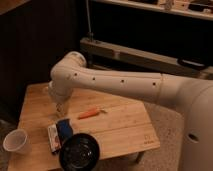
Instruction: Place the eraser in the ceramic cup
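A: Progress?
B: None noted. Small flat white rectangular eraser [52,138] is found lying on the wooden table [125,125], apart from the plain white ceramic cup [15,142].
A: Gripper [59,106]?
B: Spread wide, empty, poised near the eraser. Grasp and drop are judged outstanding.

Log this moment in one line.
hand: open, over table, just behind eraser | eraser: flat on table, not held | cup: upright, left of eraser
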Motion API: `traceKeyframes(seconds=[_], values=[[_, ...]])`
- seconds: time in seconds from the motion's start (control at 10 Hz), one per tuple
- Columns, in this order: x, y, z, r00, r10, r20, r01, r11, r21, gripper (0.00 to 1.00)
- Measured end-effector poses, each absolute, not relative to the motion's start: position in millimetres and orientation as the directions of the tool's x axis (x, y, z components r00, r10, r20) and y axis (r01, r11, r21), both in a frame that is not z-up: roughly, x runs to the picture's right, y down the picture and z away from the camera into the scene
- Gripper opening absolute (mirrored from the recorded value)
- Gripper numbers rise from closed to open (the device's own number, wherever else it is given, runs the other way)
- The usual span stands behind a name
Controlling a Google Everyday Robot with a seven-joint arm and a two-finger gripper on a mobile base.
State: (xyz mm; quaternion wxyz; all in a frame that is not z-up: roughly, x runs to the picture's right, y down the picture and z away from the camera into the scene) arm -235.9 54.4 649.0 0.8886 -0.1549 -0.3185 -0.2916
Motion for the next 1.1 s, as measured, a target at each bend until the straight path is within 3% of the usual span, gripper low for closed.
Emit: traceKeyframes(seconds=[0.3,0.5,0.8,1.1], values=[[-239,53,650,0.609,-0.447,0.655,0.630,0.774,-0.058,0.80],[-259,52,647,0.457,-0.600,0.656,0.724,0.679,0.117,0.80],[-278,58,642,0.156,-0.793,0.589,0.826,0.432,0.363,0.80],[-292,74,647,-0.134,-0.843,0.521,0.886,0.133,0.444,0.80]])
